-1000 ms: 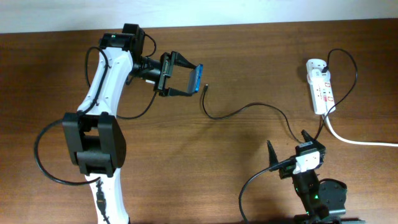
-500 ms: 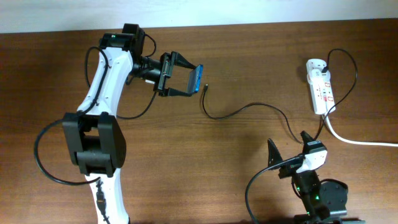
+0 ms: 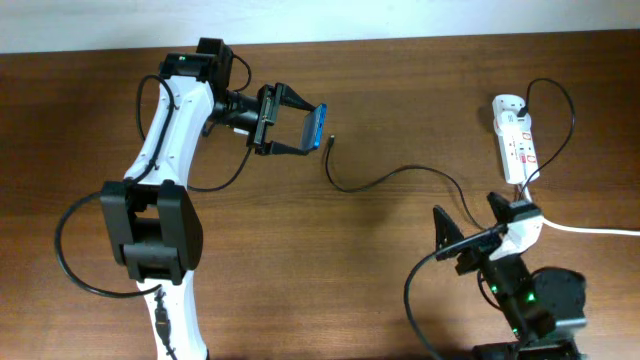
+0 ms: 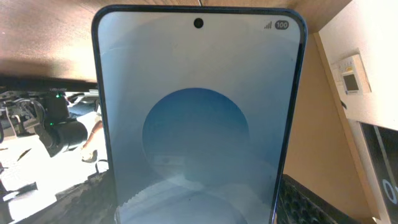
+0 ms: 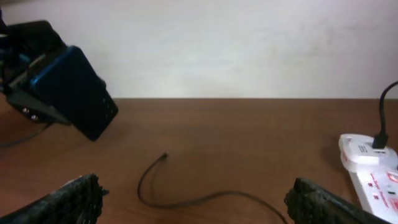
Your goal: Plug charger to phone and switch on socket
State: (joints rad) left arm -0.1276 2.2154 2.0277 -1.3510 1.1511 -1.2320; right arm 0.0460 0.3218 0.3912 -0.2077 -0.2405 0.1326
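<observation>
My left gripper (image 3: 305, 128) is shut on the phone (image 3: 317, 125) and holds it on edge above the table's back middle. The phone's blue screen fills the left wrist view (image 4: 199, 118). In the right wrist view the phone (image 5: 78, 93) shows at the upper left. The charger cable (image 3: 400, 175) lies curved on the table, its plug tip (image 3: 330, 141) just right of the phone, apart from it. The cable also shows in the right wrist view (image 5: 186, 202). The white socket strip (image 3: 515, 138) lies at the back right, the cable plugged into it. My right gripper (image 3: 468, 220) is open and empty at the front right.
A thick white cord (image 3: 580, 227) runs from the socket strip to the right edge. The socket strip's end (image 5: 370, 165) sits at the right of the right wrist view. A white wall (image 5: 217, 43) stands behind the table.
My right gripper has moved up. The left arm and the phone have not moved.
</observation>
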